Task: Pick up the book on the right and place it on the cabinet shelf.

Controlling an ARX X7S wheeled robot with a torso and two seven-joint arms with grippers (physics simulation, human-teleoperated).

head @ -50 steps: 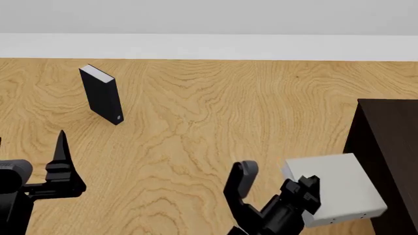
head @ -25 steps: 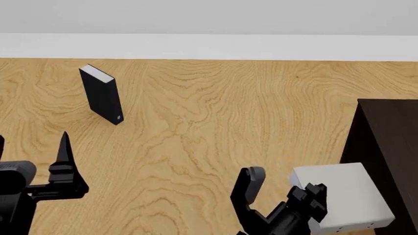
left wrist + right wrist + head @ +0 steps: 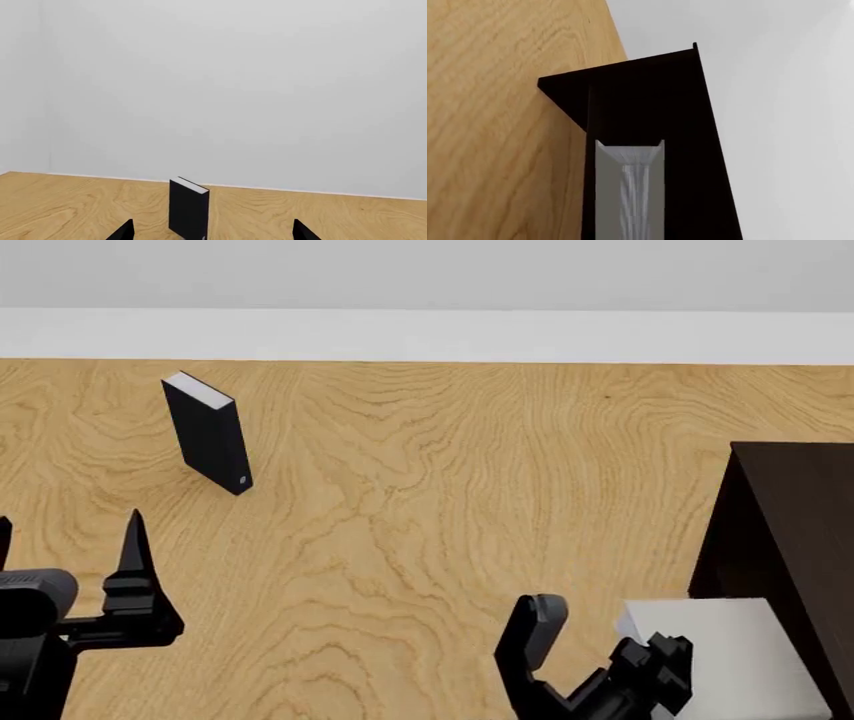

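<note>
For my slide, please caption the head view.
Right claw holds grey book beside dark cabinet; black book stands far left.

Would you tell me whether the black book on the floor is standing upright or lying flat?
Upright: the black book stands on its bottom edge, white page tops facing up.

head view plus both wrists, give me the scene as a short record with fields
surface: wooden floor
held item: light-grey book, in the right gripper, beside the cabinet front
target: dark cabinet at the right edge
other item: black book, upright, far left
left gripper: open, holding nothing, aimed toward the black book
placement: not yet done; book's white page edges face the camera in the right wrist view
</note>
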